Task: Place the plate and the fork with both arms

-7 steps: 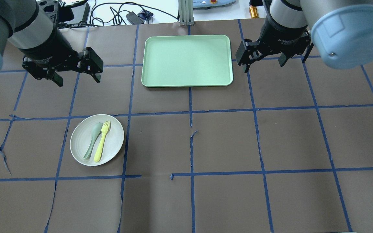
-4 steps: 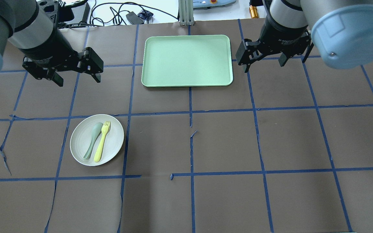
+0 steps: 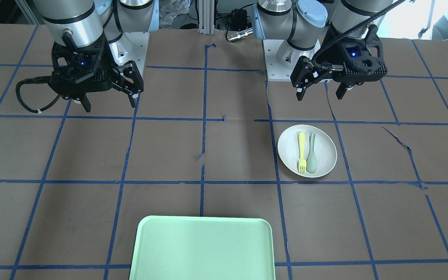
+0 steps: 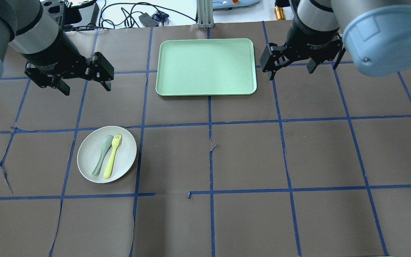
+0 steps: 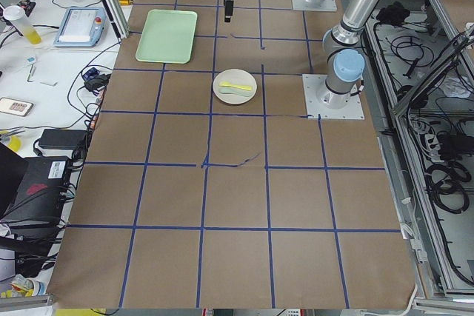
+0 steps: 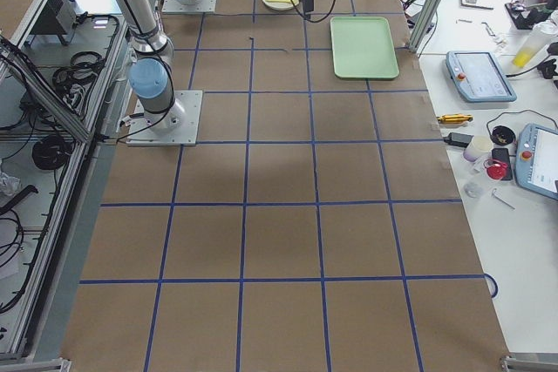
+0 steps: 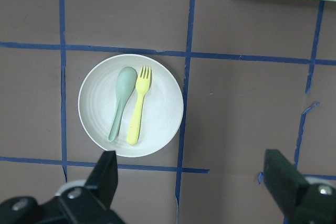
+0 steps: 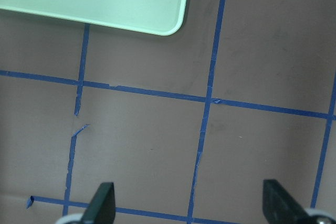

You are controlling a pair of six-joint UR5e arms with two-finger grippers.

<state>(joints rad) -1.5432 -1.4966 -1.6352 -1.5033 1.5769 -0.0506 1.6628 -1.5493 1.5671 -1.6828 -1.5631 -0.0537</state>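
Note:
The off-white plate (image 4: 90, 161) lies on the table's left half, with the pale-yellow fork (image 4: 112, 156) and a grey-green spoon (image 4: 102, 154) side by side on it. My left gripper (image 4: 86, 88) hangs open and empty above the table, beyond the plate. The left wrist view shows the plate (image 7: 163, 108), the fork (image 7: 137, 111) and the spoon (image 7: 122, 98) below the open gripper (image 7: 195, 182). My right gripper (image 4: 291, 72) is open and empty, just right of the tray. The front-facing view shows the plate (image 3: 288, 149), fork (image 3: 301, 151), left gripper (image 3: 320, 94) and right gripper (image 3: 110, 105).
A light-green rectangular tray (image 4: 205, 66) lies at the far middle of the table, between the two grippers, with nothing on it. Brown paper with blue tape lines covers the table. Cables and devices lie beyond the far edge.
The right gripper has not moved. The left gripper, plate, fork and spoon have not moved.

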